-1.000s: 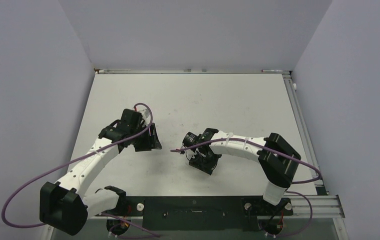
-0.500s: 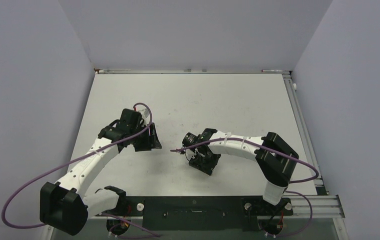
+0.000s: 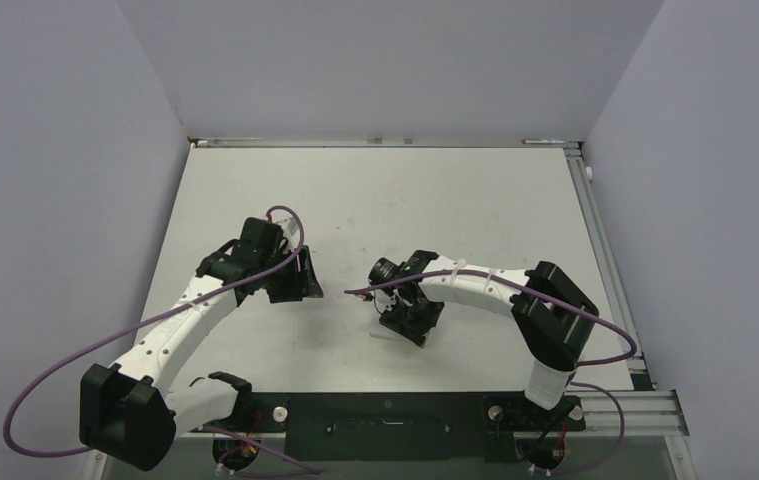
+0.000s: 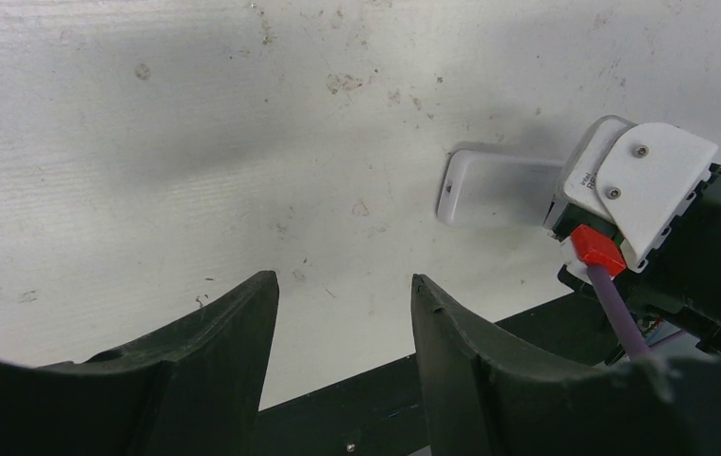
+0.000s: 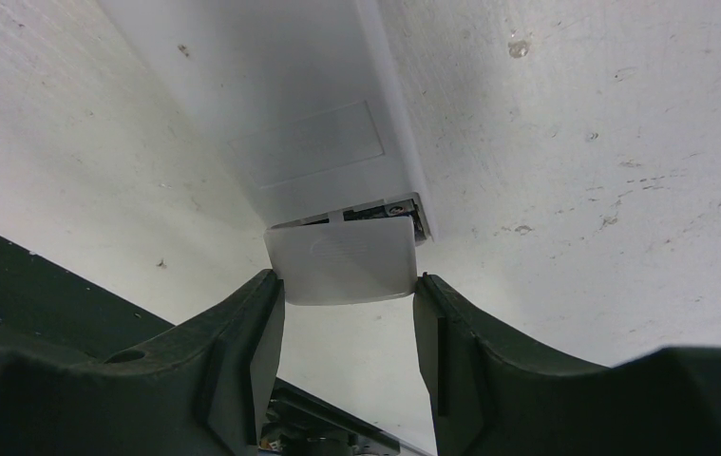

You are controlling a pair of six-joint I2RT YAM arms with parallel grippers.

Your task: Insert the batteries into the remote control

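In the right wrist view the remote control (image 5: 280,104) runs off the top edge, and the dark slit above the battery cover (image 5: 342,271) is too small for me to read. From above, my right claw (image 3: 407,324) and wrist hide nearly all of it. In the left wrist view the right arm's camera housing (image 4: 646,185) covers one end.

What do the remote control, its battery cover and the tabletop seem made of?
Likely plastic: the remote control has a smooth matte white shell, and the battery cover matches it. The tabletop looks like white-painted or laminated board, scuffed and stained.
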